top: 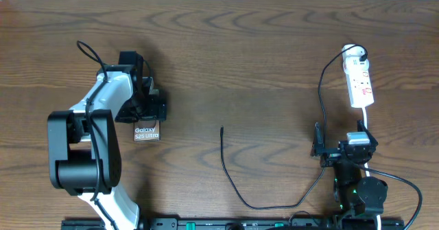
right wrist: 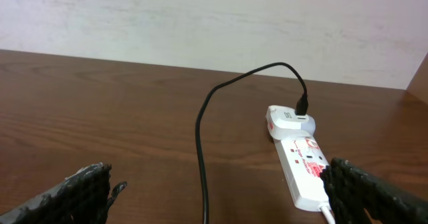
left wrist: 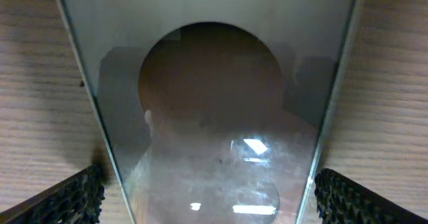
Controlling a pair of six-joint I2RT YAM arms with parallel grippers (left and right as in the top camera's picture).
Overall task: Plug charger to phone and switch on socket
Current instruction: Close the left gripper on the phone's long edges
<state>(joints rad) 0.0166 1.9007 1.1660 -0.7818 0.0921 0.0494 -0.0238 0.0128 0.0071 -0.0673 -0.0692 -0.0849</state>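
The phone [top: 147, 132] lies on the left half of the worktop [top: 240, 44], its far end under the left tool [top: 149, 115]. The socket [top: 360, 82] lies far right. The charger [right wrist: 198, 144] plugs into the socket's far end, runs forward along its left, loops near the front edge and ends mid-worktop, well apart from the phone.

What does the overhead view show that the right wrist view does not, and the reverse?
Only overhead: the phone under the left gripper, and the cable's free tip lying on the table. Only right wrist: a side look at the plug in the white adapter. Both: the pale wall, the socket, the cable's run to it, and the wooden table.
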